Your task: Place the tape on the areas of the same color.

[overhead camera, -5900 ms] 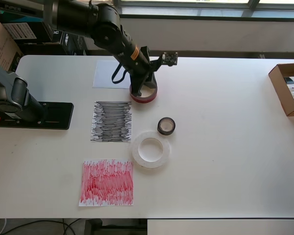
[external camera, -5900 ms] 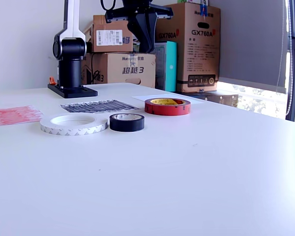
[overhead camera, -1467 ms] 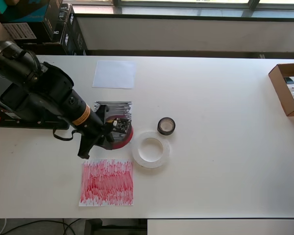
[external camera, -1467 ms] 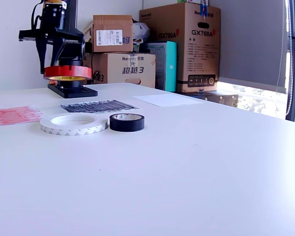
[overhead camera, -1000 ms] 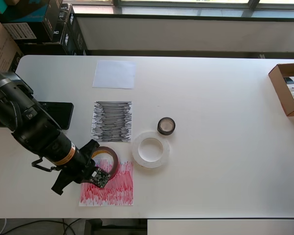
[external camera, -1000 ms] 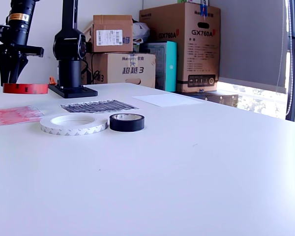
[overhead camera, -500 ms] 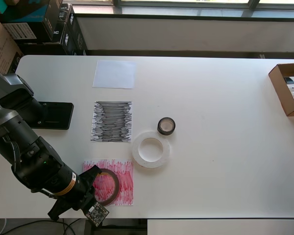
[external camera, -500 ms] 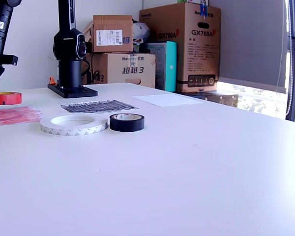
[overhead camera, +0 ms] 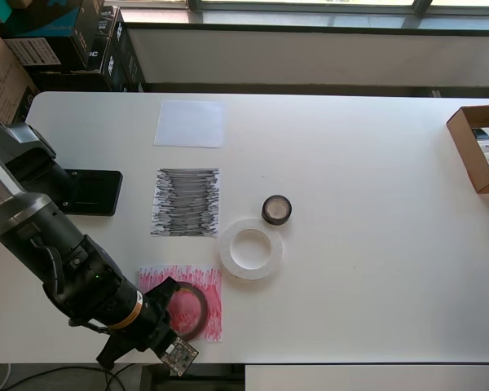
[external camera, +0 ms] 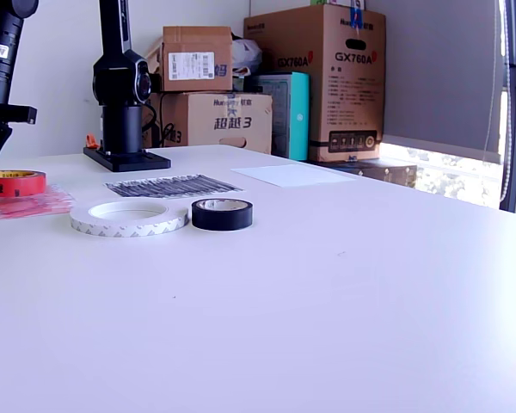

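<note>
a: where is the red tape roll seen?

b: over the red sheet, at that sheet's near edge in the overhead view. it is gripped by the gripper, which is closed on the roll's rim. whether the roll is touching the paper cannot be told.

a: and the other rolls?

b: the white tape roll is lying flat on the table, just to the right of the black sheet in the overhead view. the black tape roll is set just beside it, apart from the paper. the white sheet is left bare.

a: is anything blocking the view?

b: the arm covers the red sheet's left corner from above. in the exterior view the roll is seen at the far left, with cardboard boxes stacked behind the table. a brown box is placed at the right edge in the overhead view.
</note>
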`<state>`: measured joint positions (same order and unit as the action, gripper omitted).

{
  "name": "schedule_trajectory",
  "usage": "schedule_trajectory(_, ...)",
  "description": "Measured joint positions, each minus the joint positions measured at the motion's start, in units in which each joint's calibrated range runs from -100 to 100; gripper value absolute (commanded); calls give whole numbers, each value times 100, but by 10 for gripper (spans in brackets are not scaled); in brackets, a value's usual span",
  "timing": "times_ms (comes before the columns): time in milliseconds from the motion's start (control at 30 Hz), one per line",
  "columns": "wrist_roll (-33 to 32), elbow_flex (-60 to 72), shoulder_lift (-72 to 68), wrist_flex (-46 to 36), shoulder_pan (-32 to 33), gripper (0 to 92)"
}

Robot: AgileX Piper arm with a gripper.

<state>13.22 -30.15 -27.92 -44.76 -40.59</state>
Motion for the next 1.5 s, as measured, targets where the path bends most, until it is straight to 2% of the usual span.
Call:
schedule_trajectory(833, 76, -95, -43, 12, 148, 12)
schedule_trajectory(1300, 89, -106, -243, 12, 62, 347)
schedule_trajectory(1500, 89, -106, -243, 12, 147, 448)
